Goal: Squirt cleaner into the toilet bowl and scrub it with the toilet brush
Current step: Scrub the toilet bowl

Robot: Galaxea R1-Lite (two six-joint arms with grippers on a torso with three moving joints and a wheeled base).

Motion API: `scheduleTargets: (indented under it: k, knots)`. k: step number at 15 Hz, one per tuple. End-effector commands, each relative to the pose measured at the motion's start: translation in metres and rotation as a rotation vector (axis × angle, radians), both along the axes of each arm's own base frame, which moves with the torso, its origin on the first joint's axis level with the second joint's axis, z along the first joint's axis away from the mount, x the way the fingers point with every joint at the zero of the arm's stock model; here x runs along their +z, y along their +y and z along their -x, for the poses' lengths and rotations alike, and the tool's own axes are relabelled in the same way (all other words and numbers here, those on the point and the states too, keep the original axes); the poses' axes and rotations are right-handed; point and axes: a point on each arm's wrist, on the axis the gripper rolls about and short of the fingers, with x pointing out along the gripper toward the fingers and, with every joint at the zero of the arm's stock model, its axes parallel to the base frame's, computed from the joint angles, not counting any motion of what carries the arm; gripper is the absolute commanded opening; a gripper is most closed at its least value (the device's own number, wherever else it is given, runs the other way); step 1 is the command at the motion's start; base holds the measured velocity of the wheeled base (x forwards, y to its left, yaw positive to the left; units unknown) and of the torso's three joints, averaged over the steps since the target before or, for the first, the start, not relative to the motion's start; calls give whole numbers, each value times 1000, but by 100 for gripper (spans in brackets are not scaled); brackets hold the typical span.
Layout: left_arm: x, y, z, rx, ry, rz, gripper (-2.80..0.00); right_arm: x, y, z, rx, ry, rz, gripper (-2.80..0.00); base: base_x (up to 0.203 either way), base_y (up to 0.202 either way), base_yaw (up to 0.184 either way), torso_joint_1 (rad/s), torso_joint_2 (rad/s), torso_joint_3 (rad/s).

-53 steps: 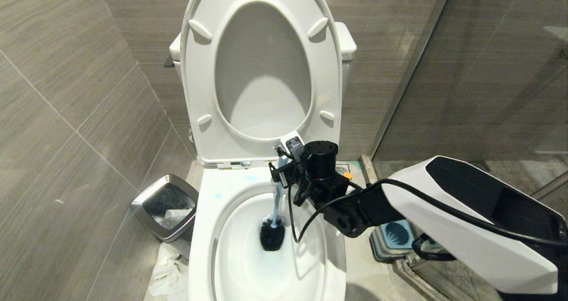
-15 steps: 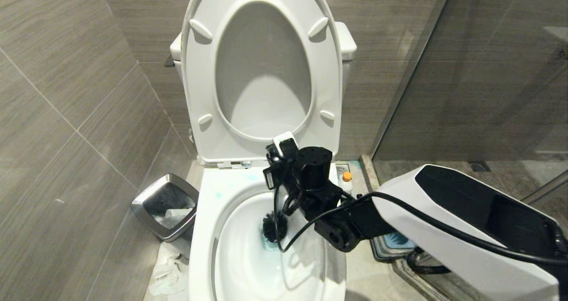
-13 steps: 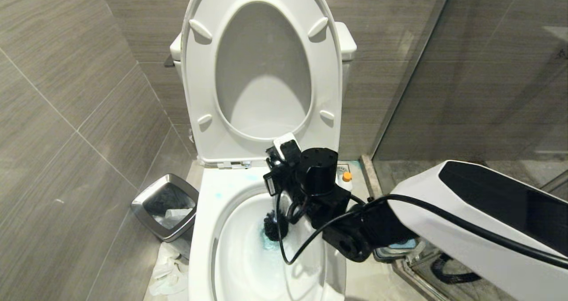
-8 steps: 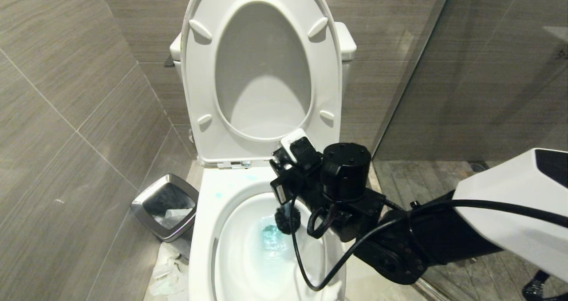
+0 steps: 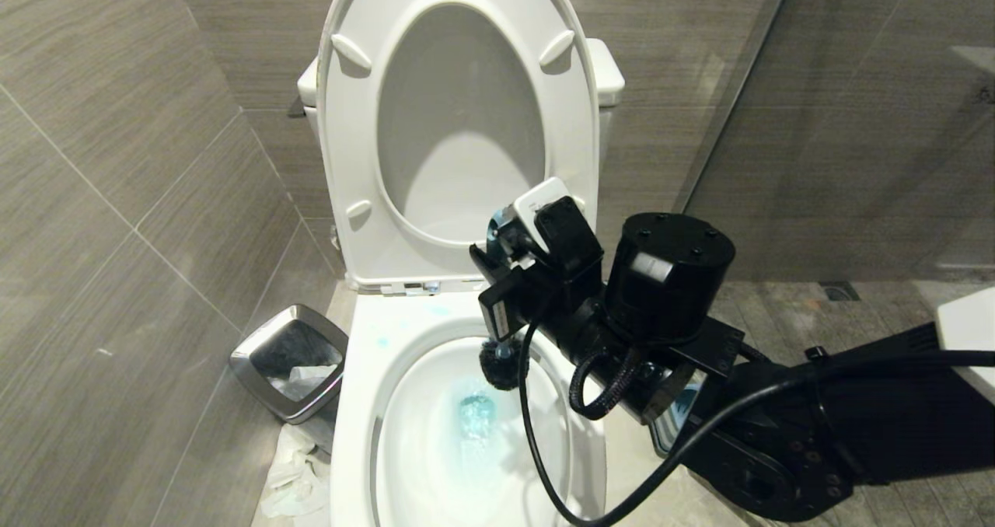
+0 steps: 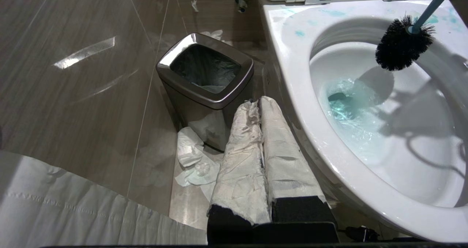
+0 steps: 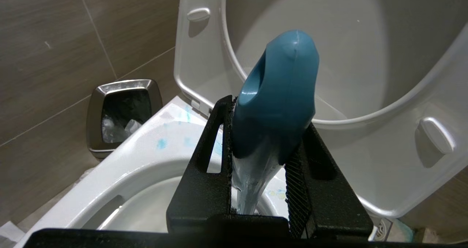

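Note:
The white toilet bowl (image 5: 361, 379) stands open, seat and lid raised, with blue-tinted water (image 5: 476, 414) at its bottom. My right gripper (image 5: 509, 278) hangs over the back of the bowl, shut on the blue-grey handle of the toilet brush (image 7: 281, 94). The brush's black bristle head (image 5: 501, 364) hangs clear of the water, just inside the back rim, and shows in the left wrist view too (image 6: 400, 47). My left gripper (image 6: 259, 102), its fingers wrapped in white paper, is shut and empty, low beside the bowl's left side. The cleaner is hidden behind my right arm.
A small square steel bin (image 5: 289, 360) stands on the floor left of the bowl, with crumpled tissue (image 5: 295, 480) in front of it. Tiled wall closes the left side. A glass shower partition (image 5: 731, 123) runs along the right. Blue smears mark the bowl's back rim (image 5: 381, 342).
My right arm has risen and come nearer the camera, lifting the brush head out of the water to the back rim. It now covers the cleaner bottle. The left arm is still.

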Motion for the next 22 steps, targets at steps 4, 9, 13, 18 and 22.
scheduleTargets:
  k: [4, 9, 13, 18, 22]
  knots:
    - [0, 0, 0, 0, 3, 0, -280, 4, -10, 15, 9, 3, 4, -280, 0, 0, 0, 0, 0, 0]
    - [0, 0, 0, 0, 3, -1, -280, 11, -10, 16, -13, -2, -20, -280, 0, 0, 0, 0, 0, 0]
    - [0, 0, 0, 0, 3, 0, -280, 5, -14, 20, -4, 47, -45, -280, 0, 0, 0, 0, 0, 0]
    - [0, 0, 0, 0, 3, 0, -280, 1, -9, 18, 104, 51, -26, -280, 0, 0, 0, 0, 0, 0]
    - [0, 0, 0, 0, 3, 0, -280, -23, 16, -3, 102, 99, 10, -280, 0, 0, 0, 0, 0, 0]
